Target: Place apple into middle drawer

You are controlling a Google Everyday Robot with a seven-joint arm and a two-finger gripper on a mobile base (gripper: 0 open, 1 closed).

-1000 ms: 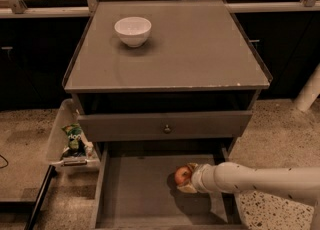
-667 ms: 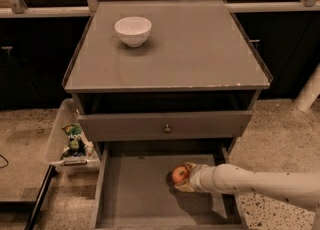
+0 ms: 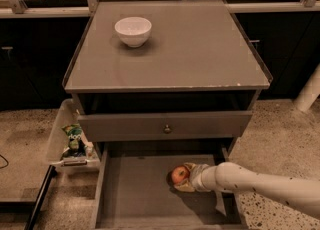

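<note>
The apple (image 3: 179, 175), small and red-orange, is low inside the open middle drawer (image 3: 132, 196), right of the middle of its flat bare floor. My gripper (image 3: 184, 177) reaches in from the right on a white arm and is opening around the apple. I cannot tell whether the apple touches the floor; its shadow lies just beneath it. The fingertips are partly hidden by the apple.
Above the open tray is a shut drawer with a small round knob (image 3: 167, 129). A white bowl (image 3: 133, 30) stands on the cabinet top. A clear bin (image 3: 59, 139) holding a green snack bag (image 3: 74, 138) hangs at the cabinet's left. A white post (image 3: 308, 92) stands at the right.
My gripper and the apple have shifted slightly to the left inside the drawer. Nothing else has moved.
</note>
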